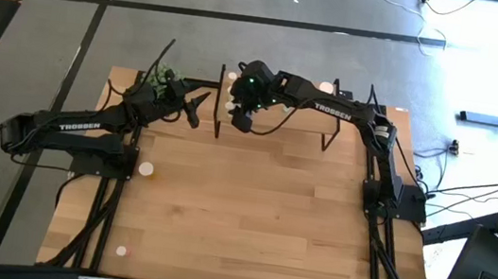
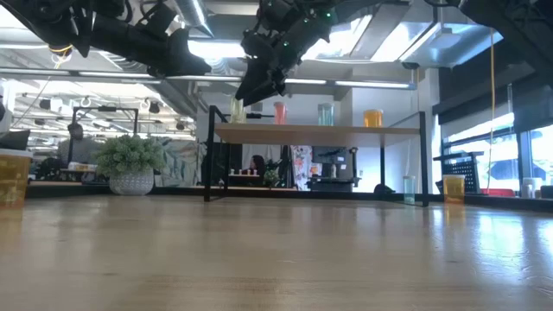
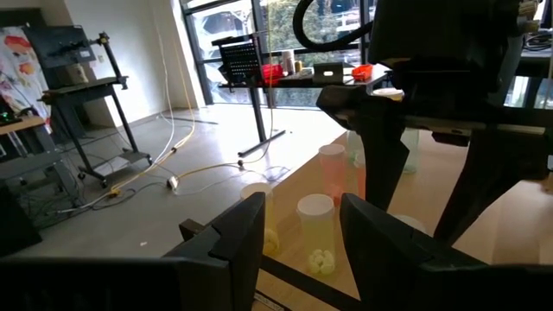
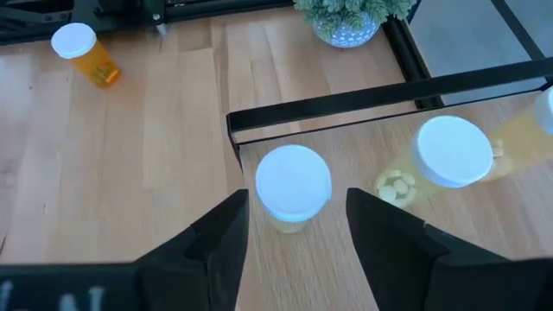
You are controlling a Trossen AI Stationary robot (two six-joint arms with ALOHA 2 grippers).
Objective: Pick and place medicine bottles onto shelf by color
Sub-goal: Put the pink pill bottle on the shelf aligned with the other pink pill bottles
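Yellowish and white-capped, the bottle (image 4: 293, 186) stands upright on the shelf (image 1: 276, 114), at the shelf's nine o'clock end in the high view. Seen through the right wrist camera, it sits directly below the right gripper (image 4: 296, 226), centred in the gap between the two dark fingers (image 4: 226, 226), its long axis vertical and not in line with the gripper's tilted approach. The jaws stand apart on either side of the cap with clear space showing, so the bottle looks set down and let go, not held.

A second white-capped bottle (image 4: 453, 153) stands just beside it toward twelve o'clock, near enough that I judge a straight lift safer than any sideways move. In the low view more bottles line the board: a pink one (image 2: 280, 113), a pale one (image 2: 325, 114) and an orange one (image 2: 372, 117).

An orange bottle (image 4: 84, 53) stands upright on the table (image 1: 258, 217).

The left gripper (image 1: 198, 107) hovers just off the shelf's nine o'clock end, fingers apart and empty. A potted plant (image 2: 131, 166) sits near that corner.
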